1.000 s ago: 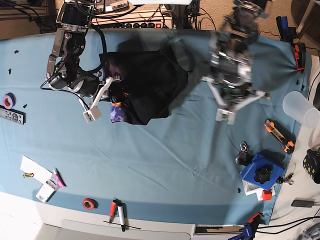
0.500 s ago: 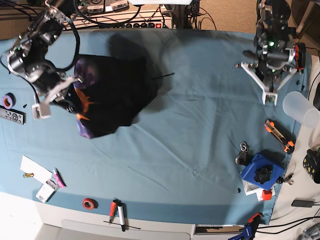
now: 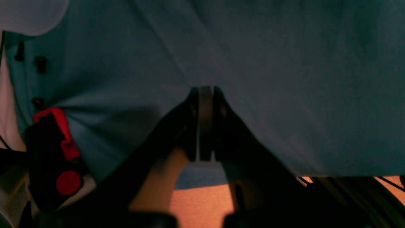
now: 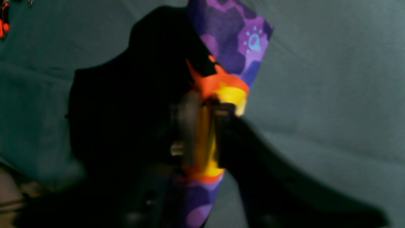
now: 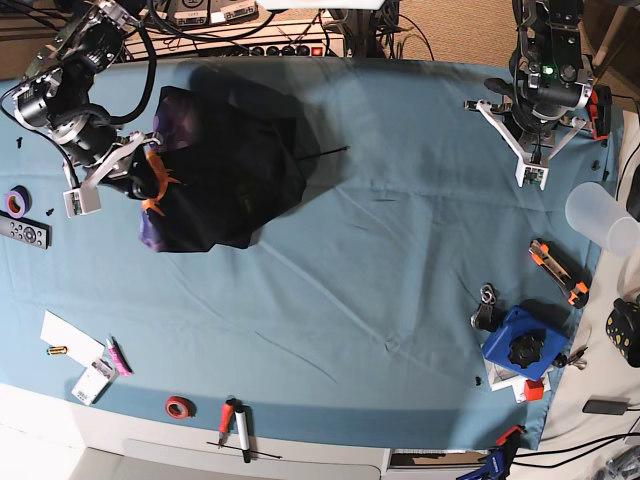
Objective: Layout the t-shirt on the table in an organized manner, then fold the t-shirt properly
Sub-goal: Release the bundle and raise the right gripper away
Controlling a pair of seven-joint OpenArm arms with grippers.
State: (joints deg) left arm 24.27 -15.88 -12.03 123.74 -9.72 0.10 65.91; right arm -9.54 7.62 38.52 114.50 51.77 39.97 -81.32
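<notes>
where t-shirt lies bunched, table cloth wrinkled.

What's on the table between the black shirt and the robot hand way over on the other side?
Only wrinkled blue table and a thin dark stick-like thing lie between the t-shirt and the left gripper, as the base view shows.

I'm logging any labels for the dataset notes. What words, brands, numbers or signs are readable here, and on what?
Readable text: none.
t-shirt: purple print shows a light-bulb symbol, no legible words.
remote control: buttons too small to read.
paper cards: print too small.
</notes>
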